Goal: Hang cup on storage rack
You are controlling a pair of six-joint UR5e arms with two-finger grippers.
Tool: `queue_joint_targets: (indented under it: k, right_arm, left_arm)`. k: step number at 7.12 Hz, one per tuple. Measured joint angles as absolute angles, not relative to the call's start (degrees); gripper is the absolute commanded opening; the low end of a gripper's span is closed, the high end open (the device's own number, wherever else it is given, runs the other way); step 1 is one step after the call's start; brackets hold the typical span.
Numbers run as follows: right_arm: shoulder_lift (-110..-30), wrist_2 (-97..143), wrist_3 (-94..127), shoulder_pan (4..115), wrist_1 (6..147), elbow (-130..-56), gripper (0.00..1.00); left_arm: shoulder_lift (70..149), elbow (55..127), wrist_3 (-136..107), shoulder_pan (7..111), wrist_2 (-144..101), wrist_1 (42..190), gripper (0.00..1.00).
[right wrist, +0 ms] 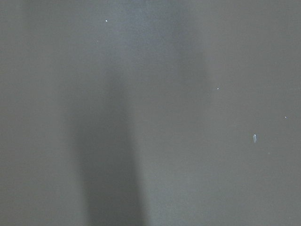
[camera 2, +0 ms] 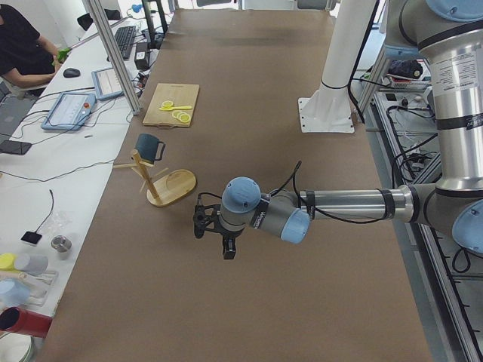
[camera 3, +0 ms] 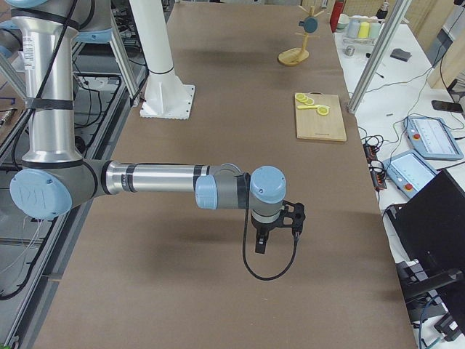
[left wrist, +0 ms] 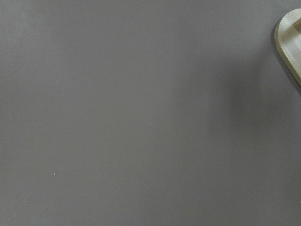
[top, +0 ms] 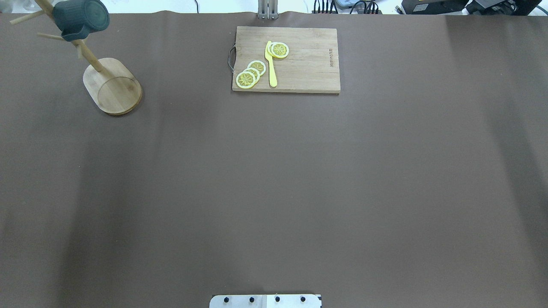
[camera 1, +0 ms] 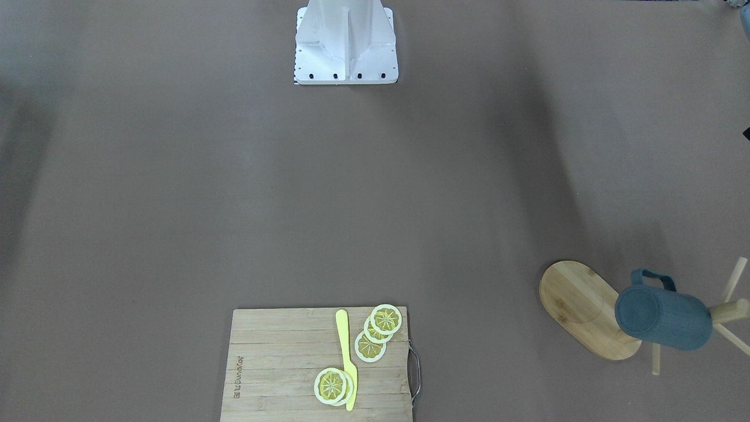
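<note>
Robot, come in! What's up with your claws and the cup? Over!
Left claw, right claw: both off the cup, open or shut unclear. Cup hanging on storage rack peg. Cutting board well apart from rack.

The storage rack [top: 112, 87] stood at the table's [top: 274, 179] far corner on the robot's left, with the cup [top: 80, 17] hung on a peg high on its pole. The cutting board [top: 308, 64] lay at the middle of the far edge, well apart to the rack's right. On it lay a knife [top: 271, 68], with three overlapping lemon slices [top: 246, 79] to its left and two more touching its right side.
</note>
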State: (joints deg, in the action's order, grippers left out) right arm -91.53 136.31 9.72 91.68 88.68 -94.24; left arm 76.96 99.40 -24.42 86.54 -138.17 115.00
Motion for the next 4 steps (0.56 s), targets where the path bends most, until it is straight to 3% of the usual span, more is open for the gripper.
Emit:
queue_joint_targets:
  k: [4]
  right_arm:
    - [-90.74, 136.34, 9.82, 90.57, 88.60, -94.35, 1.00]
  left_arm:
    - [77.87, 100.40, -14.12, 86.14, -137.64, 108.18, 0.99]
